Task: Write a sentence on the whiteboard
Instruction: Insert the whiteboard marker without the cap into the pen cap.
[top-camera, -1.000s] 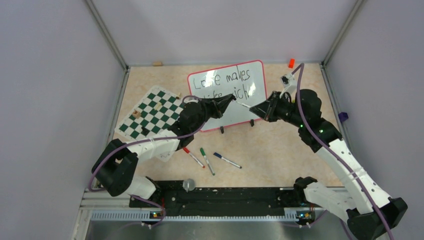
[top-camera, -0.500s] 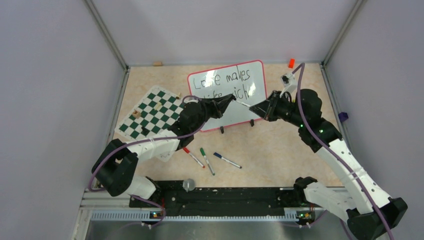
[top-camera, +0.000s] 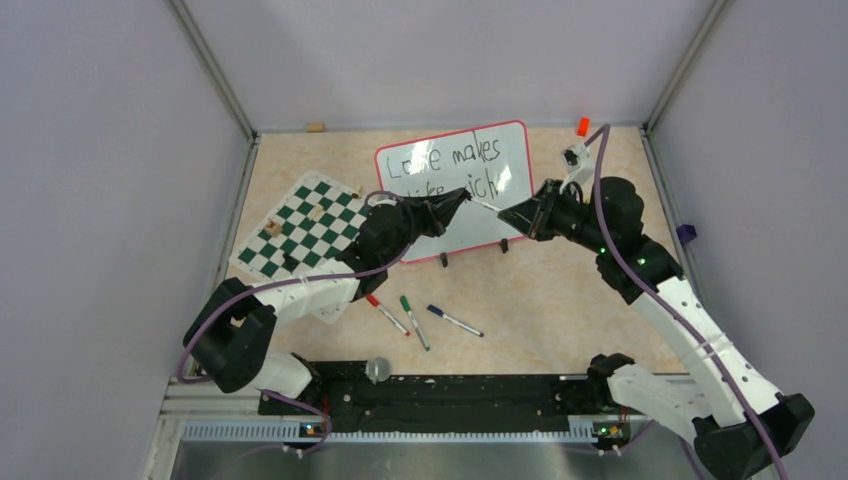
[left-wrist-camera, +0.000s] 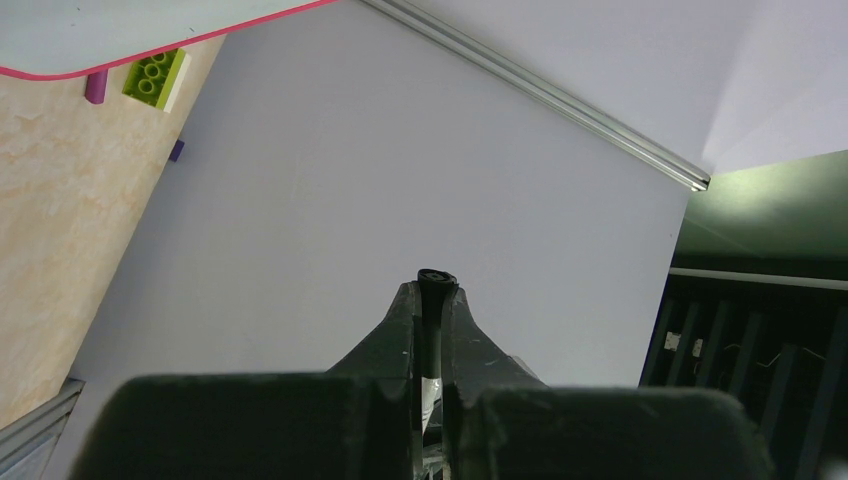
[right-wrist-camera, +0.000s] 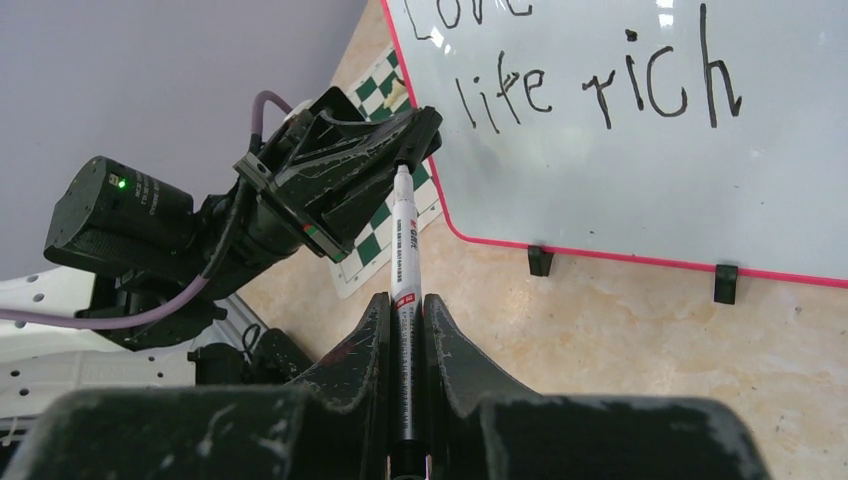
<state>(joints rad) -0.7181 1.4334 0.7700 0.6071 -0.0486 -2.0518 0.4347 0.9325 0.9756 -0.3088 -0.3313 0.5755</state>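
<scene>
**Marker (right-wrist-camera: 405, 250) held up to the left pincer (top-camera: 463, 195) in front of the whiteboard (top-camera: 478, 232)**

Closest to the arm bases, at about 6 o'clock on the bench (top-camera: 560, 290), three loose pens lie close together: a red pen (top-camera: 386, 313), a green pen (top-camera: 415, 322) and a blue pen (top-camera: 454, 320).

Farther out, near the middle, the two pincers face each other tip to tip. The right pincer (top-camera: 503, 214) reaches in from 3 o'clock and is clamped on the marker's barrel, with a finger tight on each side in its wrist view. The left pincer comes from 9 o'clock and is closed on a small black cap (left-wrist-camera: 433, 280). The marker's far end meets the left pincer's tips, but whether it sits inside the cap cannot be told.

At 10 o'clock a checkered mat (top-camera: 305, 225) lies flat, partly under the left arm.

Just behind the pincers, at 12 o'clock, the whiteboard stands propped on two black feet, with a red frame all round. The sentence (right-wrist-camera: 600, 90) is on it in black hand lettering in two lines: "Love makes" above and "life rich" below.

Past the board, toward 1 o'clock, a small orange piece (top-camera: 582, 126) sits by the far wall.
</scene>
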